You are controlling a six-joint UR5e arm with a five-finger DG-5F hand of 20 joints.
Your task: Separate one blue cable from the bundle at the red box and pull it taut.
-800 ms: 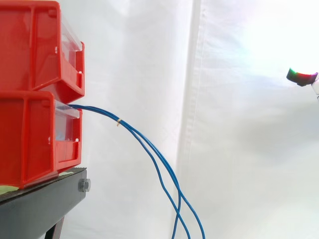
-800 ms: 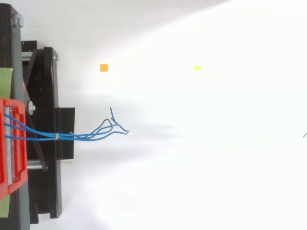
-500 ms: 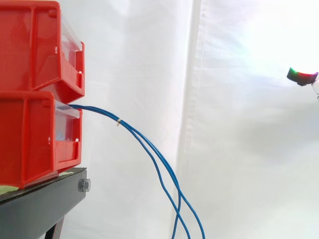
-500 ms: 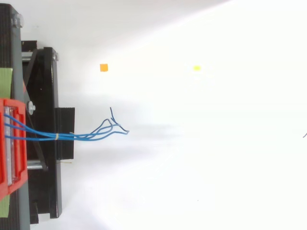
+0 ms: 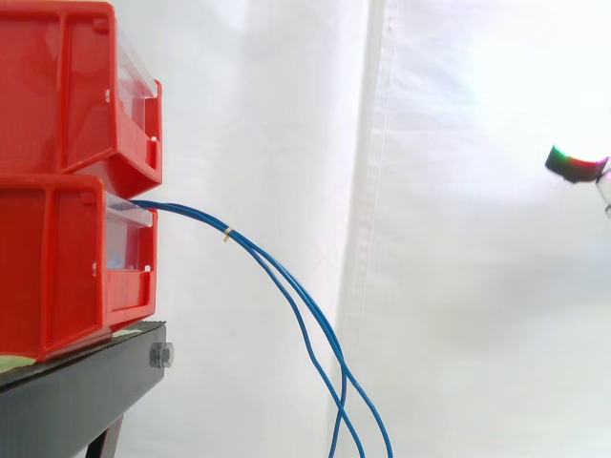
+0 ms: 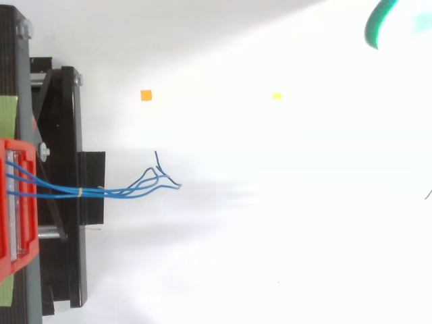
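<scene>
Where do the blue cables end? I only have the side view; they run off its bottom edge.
Observer: From above, the blue cables end in loose, splayed tips a little beyond the black stand.
Operator: Hand lined up with them?
Observer: No. In the top view the hand sits at the upper right corner, well off the cables' line.
Operator: Any markers?
Observer: An orange square and a yellow square, both on the hand's side of the cables.

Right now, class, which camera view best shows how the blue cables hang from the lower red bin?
The side view: the blue cables leave the lower red bin, pass a small tie and droop in an arc. The top view shows them from above, crossing the black stand, ends splayed.
</scene>
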